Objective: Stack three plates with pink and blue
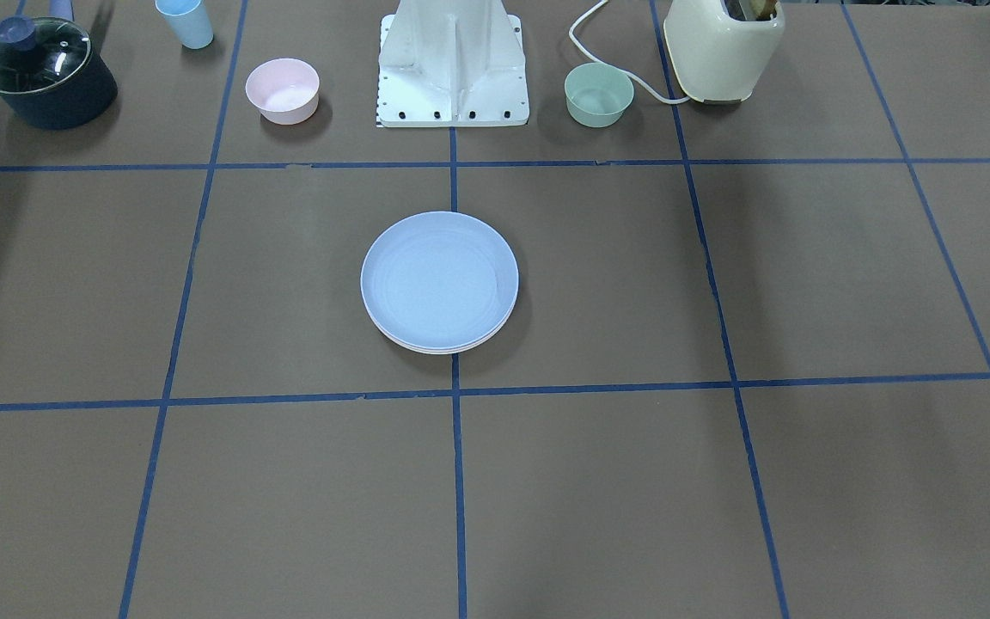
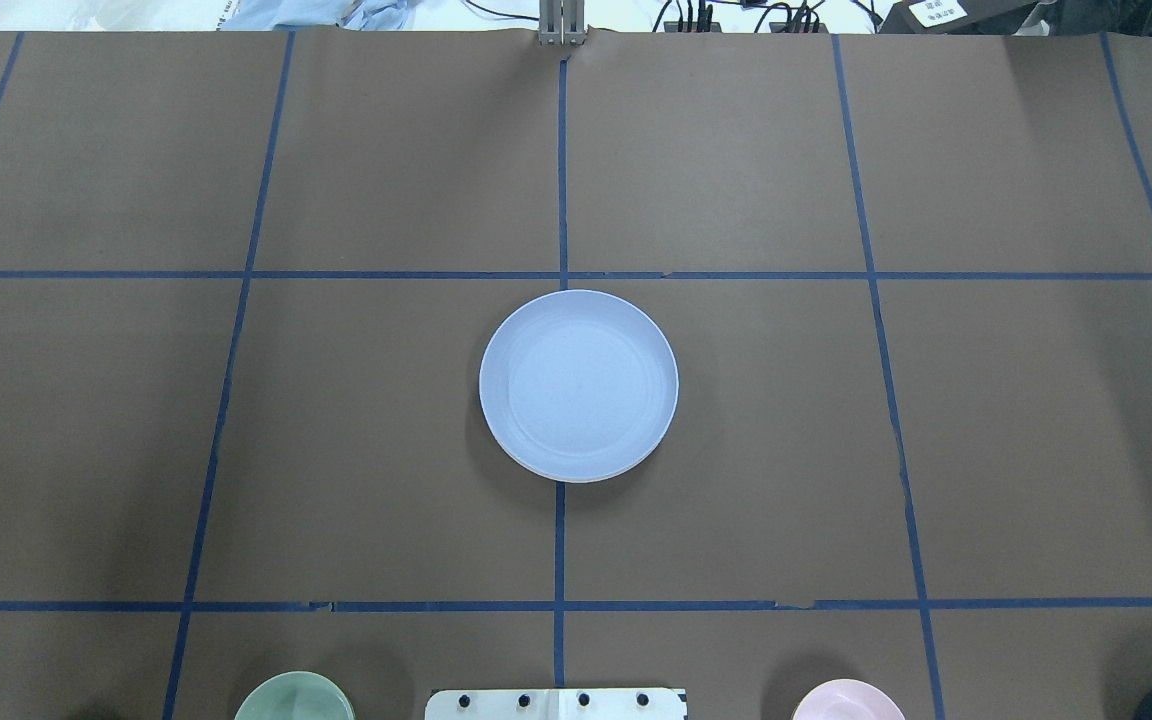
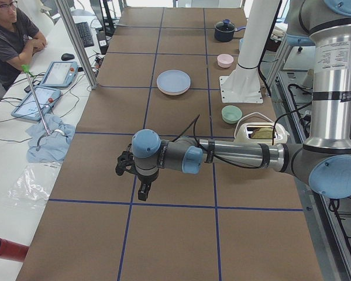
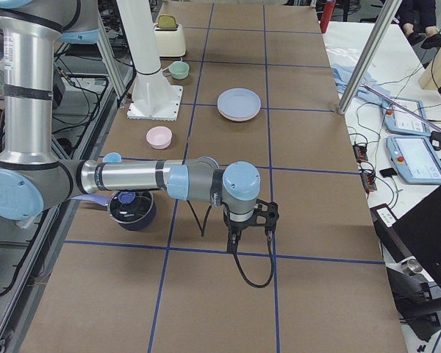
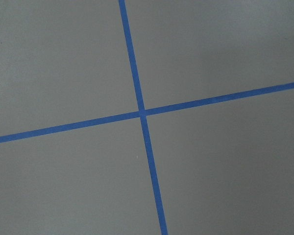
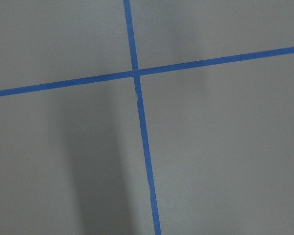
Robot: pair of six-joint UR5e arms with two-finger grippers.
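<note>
The light blue plate lies on top of a stack at the table's centre, on the middle blue tape line; it also shows in the overhead view. Thin pale rims of the plates beneath peek out at its near edge; the pink and cream-green plates are otherwise hidden under it. My left gripper hangs over the table far from the stack, seen only in the exterior left view. My right gripper hangs likewise, seen only in the exterior right view. Both are open. Both wrist views show only bare table and tape.
Along the robot's side stand a small pink bowl, a small green bowl, a blue cup, a dark lidded pot, a cream toaster and the white robot base. An operator sits beside the table.
</note>
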